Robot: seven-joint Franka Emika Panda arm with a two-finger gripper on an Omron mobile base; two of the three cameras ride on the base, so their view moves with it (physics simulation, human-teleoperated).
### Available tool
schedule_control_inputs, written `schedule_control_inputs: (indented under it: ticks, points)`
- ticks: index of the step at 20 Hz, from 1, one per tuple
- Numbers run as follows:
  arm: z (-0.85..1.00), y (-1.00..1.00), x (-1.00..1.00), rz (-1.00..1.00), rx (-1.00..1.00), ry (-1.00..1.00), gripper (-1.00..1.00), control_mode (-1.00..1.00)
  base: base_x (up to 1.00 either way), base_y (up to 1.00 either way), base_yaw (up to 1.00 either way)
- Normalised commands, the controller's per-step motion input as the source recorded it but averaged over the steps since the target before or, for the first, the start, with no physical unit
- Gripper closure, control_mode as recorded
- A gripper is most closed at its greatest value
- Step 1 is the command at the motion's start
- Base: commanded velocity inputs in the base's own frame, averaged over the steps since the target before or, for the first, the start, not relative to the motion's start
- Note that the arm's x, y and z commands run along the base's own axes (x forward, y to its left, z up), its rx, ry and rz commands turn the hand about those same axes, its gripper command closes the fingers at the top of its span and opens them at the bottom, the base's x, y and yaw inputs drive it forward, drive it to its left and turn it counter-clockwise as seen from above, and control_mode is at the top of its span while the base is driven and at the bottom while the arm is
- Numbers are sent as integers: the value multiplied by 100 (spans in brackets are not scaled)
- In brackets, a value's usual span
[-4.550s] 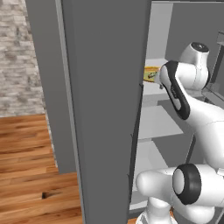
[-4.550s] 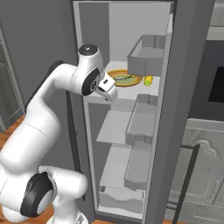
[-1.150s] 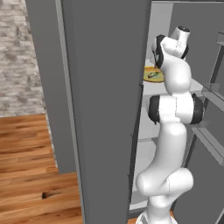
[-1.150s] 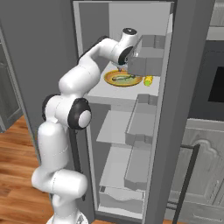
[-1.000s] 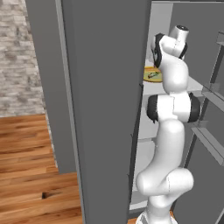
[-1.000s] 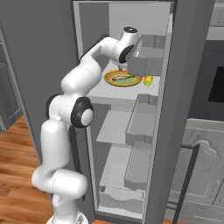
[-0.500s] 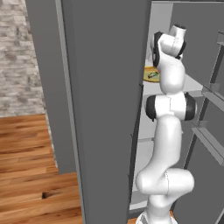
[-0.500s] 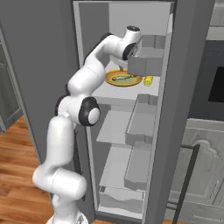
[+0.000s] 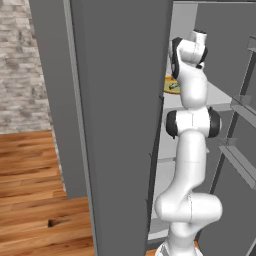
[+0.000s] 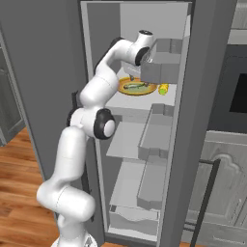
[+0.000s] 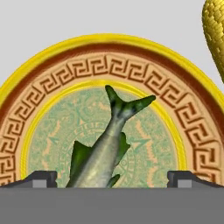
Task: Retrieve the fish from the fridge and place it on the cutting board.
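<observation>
One fish [image 11: 107, 153] on show, lying on one round patterned plate [image 11: 144, 76]. One scaly yellow thing [image 11: 214, 35] sits just beside that plate. One fridge [image 10: 144, 120] stands open, and I count three pale shelves [image 10: 128, 140] stacked inside it, plus three door bins [image 10: 154, 132].

White arm [image 10: 99, 91] stretched tall; fingers [image 11: 41, 178] wide apart, empty

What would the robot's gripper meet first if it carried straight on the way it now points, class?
Most likely the fish. The gripper stands open, pointing down at it, one tip on each side of its body. The fish lies on a patterned plate on the fridge shelf. How near it is remains unclear.
</observation>
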Motion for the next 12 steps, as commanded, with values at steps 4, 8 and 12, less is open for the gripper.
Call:
schedule_control_inputs:
  ticks: [4,8,12]
  points:
    - [-4,4,7,0,0,0,-100,-100,0,0,0]
    - [-22,0,3,0,0,5,-100,-100,0,0,0]
    - [-29,3,10,0,0,15,-100,-100,0,0,0]
